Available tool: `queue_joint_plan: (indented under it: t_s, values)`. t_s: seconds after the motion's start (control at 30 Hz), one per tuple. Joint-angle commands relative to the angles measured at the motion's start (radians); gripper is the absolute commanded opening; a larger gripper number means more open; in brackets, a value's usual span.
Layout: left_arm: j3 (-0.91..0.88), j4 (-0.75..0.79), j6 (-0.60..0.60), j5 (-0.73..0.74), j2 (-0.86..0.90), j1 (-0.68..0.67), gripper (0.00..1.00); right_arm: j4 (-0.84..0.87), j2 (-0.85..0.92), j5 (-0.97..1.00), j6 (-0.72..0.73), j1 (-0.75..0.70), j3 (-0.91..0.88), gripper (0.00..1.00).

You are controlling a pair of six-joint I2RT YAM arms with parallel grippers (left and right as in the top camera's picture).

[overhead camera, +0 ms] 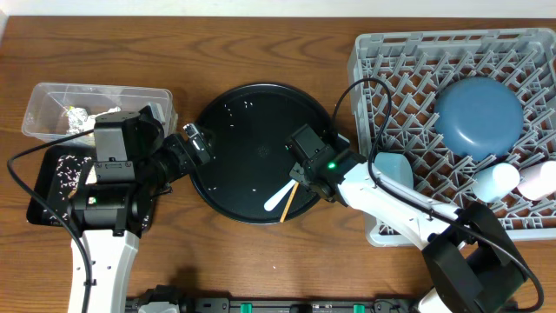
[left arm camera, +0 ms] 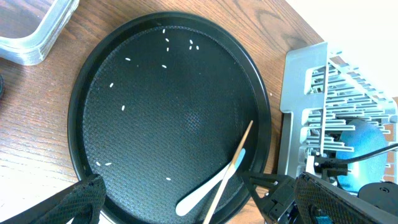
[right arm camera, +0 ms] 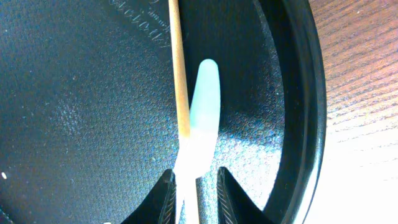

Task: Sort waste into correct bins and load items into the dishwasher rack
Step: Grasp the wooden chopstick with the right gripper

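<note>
A brown wooden desk with dark, wavy grain is seen filling nearly the whole overhead view. A narrow pale strip is glimpsed beyond its far edge; its nature cannot be told. Bright glare is cast on the wood in the right wrist view

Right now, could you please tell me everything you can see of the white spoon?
The white spoon looks like smooth pale plastic, one piece, lying flat inside the round black tray, near its rim. The wooden chopstick crosses it. The right gripper's fingers hover near it, not pinching it.
</note>
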Motion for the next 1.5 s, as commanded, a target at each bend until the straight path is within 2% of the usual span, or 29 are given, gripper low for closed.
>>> queue_joint_plan:
  t_s: [0.0,0.53,0.63,1.2,1.47]
  values:
    - [0.014,-0.002,0.014,-0.009,0.001,0.005,0.98,0.000,-0.011,0.007,-0.016,-0.005,0.004,0.18]
    - [0.014,-0.002,0.014,-0.009,0.001,0.005,0.98,0.082,0.069,0.117,-0.006,-0.005,0.004,0.18]
    - [0.014,-0.002,0.014,-0.009,0.001,0.005,0.98,0.120,0.070,0.131,-0.045,-0.004,0.004,0.18]
    - [0.014,-0.002,0.014,-0.009,0.001,0.005,0.98,0.147,0.111,0.135,-0.049,-0.004,0.003,0.16]
    - [0.014,-0.002,0.014,-0.009,0.001,0.005,0.98,0.201,0.142,0.135,-0.050,-0.004,0.003,0.18]
